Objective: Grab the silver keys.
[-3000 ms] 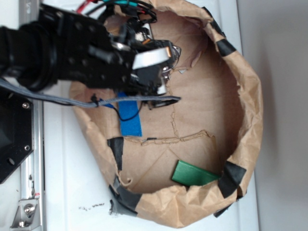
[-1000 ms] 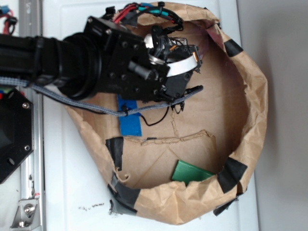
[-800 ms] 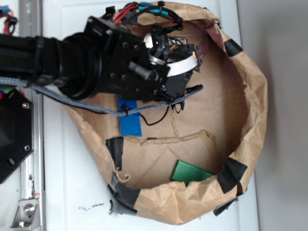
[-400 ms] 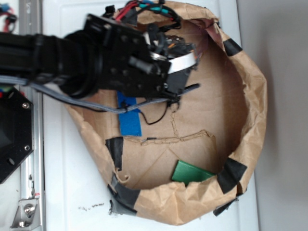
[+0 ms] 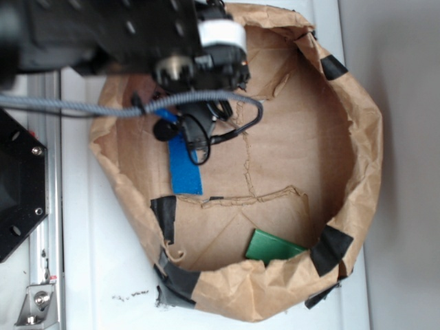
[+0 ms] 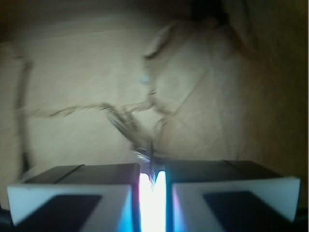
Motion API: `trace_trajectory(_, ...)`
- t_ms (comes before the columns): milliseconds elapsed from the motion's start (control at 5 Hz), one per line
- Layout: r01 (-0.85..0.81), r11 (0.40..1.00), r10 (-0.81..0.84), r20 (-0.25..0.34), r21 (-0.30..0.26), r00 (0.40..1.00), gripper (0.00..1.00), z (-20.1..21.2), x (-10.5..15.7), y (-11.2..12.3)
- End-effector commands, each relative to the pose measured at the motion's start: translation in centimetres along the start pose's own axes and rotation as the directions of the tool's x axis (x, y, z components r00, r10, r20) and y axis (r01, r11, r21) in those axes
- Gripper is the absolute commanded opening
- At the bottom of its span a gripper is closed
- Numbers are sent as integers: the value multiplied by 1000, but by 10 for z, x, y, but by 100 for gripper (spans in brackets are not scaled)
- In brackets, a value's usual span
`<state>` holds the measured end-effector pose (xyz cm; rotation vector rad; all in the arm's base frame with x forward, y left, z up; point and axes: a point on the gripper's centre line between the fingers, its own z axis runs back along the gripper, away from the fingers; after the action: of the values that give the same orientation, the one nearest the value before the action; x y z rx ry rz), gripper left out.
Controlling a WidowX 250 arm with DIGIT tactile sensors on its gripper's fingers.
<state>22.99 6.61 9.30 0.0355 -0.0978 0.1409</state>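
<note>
Silver keys: in the wrist view they show as a thin, blurred metal bunch in the middle of the frame, just above the gripper. The lower end sits in the narrow gap between the two fingers. The long axis runs slanted, from the gap up toward the upper left. Single keys are too blurred to tell apart. In the exterior view I cannot make them out; the arm covers that place.

Gripper: the two pale fingers stand close together at the bottom of the wrist view, with only a thin bright slit between them, and the lower end of the silver keys is pinched there.

Arm: black, it comes in from the upper left of the exterior frame and ends over the upper left part of the bag. A grey braided cable runs below it.

Paper bag: brown, rolled down to a low wall, patched with black tape, lying on the white worktop.

Inside the bag: a blue strip at the left and a green flat piece near the lower wall.
</note>
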Motion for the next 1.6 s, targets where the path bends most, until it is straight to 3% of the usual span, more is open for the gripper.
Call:
trace_trajectory(0,-14,1000,15,57,-17,998,0,28,24,9)
trace_trajectory(600,16,1000,-15,36,-21,999,0,35,26,-12)
trace_trajectory(800,16,1000,-17,-50,-16,999,0,37,29,-41)
trace_trajectory(1000,112,990,-113,-8,-88,994,0,41,25,-65)
trace_trajectory(1200,86,993,-90,-46,-79,995,0,33,39,-67)
trace_trajectory(1400,43,996,-43,6,-73,999,0,31,42,-65)
